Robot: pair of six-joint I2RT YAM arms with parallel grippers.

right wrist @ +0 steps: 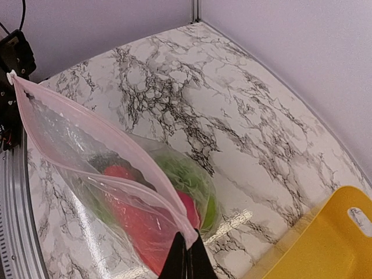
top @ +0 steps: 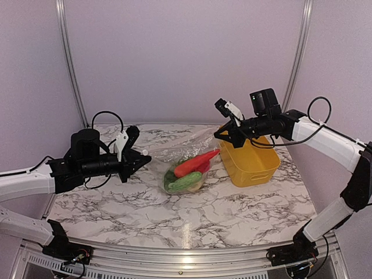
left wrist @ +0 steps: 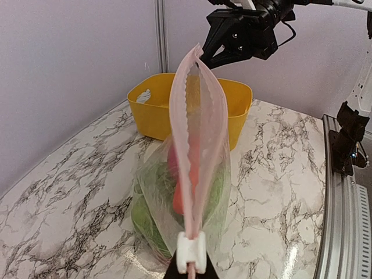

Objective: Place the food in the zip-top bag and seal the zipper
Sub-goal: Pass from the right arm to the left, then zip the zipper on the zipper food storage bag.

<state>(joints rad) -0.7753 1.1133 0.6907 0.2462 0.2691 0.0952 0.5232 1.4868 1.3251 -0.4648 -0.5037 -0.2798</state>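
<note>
Pink zipper (right wrist: 87,120) ends appear pinched by closed left fingers (top: 137,158) and closed right fingers (right wrist: 180,261).

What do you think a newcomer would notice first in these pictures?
The clear bag stands out first, stretched between the left claw and the right claw over the middle of the marble table, with red and green toy food sagging inside. Its zipper gapes open. A bright yellow basket sits just right of it.

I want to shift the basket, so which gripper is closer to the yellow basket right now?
Right. The right gripper hangs beside the yellow basket rim; the left gripper is beyond the zip-top bag, at its far end.
</note>
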